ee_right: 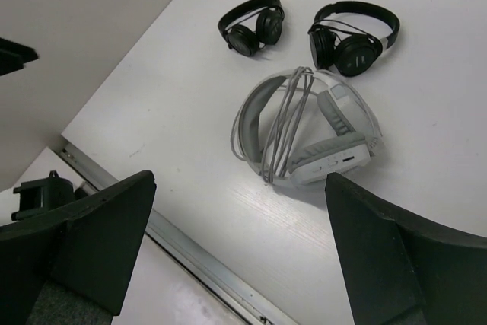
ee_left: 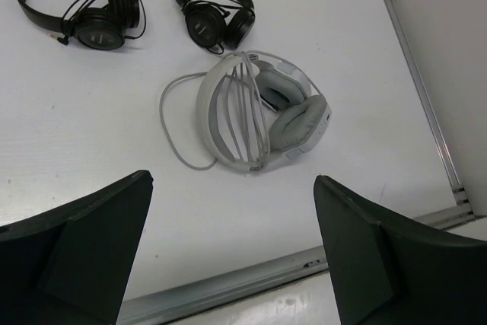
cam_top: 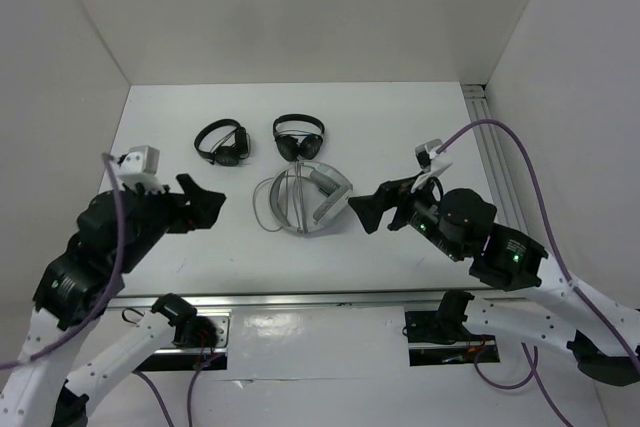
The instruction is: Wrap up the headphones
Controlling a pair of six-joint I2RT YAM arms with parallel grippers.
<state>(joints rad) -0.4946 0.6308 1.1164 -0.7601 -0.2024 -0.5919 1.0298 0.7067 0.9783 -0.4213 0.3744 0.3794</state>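
Observation:
The white and light-grey headphones (cam_top: 301, 201) lie on the table's middle, with the thin grey cable (ee_left: 242, 112) wound several times across the headband and a loop lying to the left. They also show in the left wrist view (ee_left: 262, 116) and the right wrist view (ee_right: 308, 125). My left gripper (cam_top: 205, 206) is open and empty, raised left of the headphones. My right gripper (cam_top: 368, 212) is open and empty, raised just right of them. Neither touches them.
Two smaller black headphones (cam_top: 223, 141) (cam_top: 298, 136) lie behind the white set. A metal rail (cam_top: 290, 298) runs along the table's near edge and another (cam_top: 495, 162) along the right side. White walls close in the back and sides.

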